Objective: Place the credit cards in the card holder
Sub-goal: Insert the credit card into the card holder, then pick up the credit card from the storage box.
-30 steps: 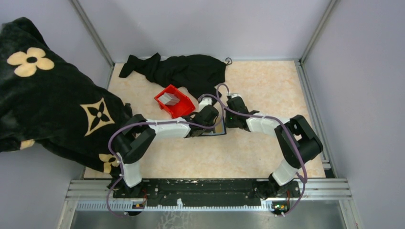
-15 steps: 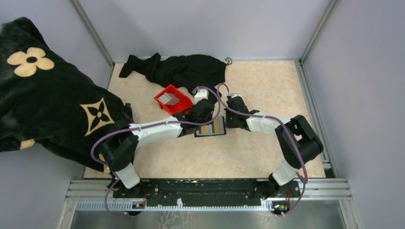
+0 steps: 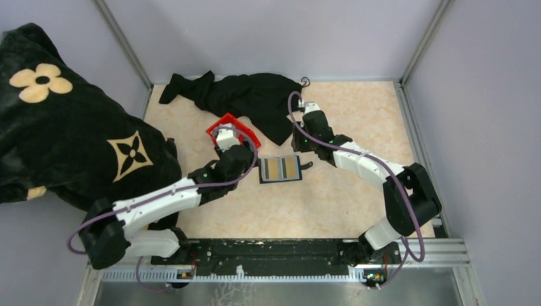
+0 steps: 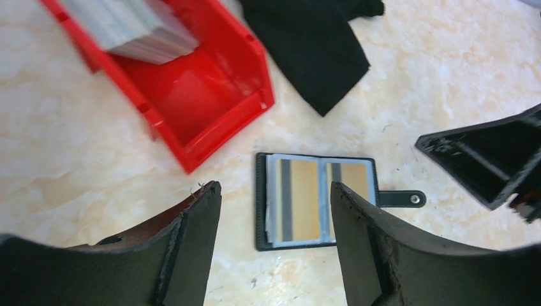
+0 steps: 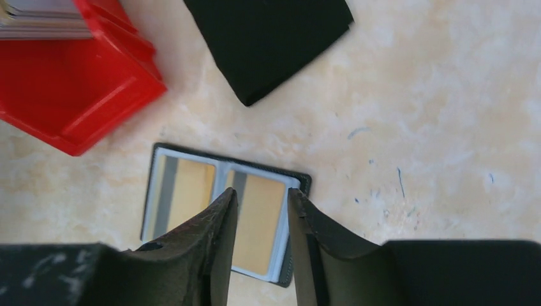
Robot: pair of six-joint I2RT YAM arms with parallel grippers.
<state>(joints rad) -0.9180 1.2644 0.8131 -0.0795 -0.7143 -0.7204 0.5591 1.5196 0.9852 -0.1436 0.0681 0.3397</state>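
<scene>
The card holder (image 3: pixel 281 169) lies open and flat at mid-worktop (image 3: pixel 344 204), with tan-gold credit cards (image 4: pixel 305 199) showing in both sleeves. Near its far-left corner, not touching, sits the red bin (image 4: pixel 210 102) holding a stack of cards (image 4: pixel 137 29); a black cloth (image 3: pixel 249 95) lies beyond. The left gripper (image 4: pixel 275 191) hangs by the bin, jaws wide apart and empty, while the right gripper (image 5: pixel 261 194) hangs just beyond the holder's far-right corner, jaws narrowly apart and gripping nothing.
</scene>
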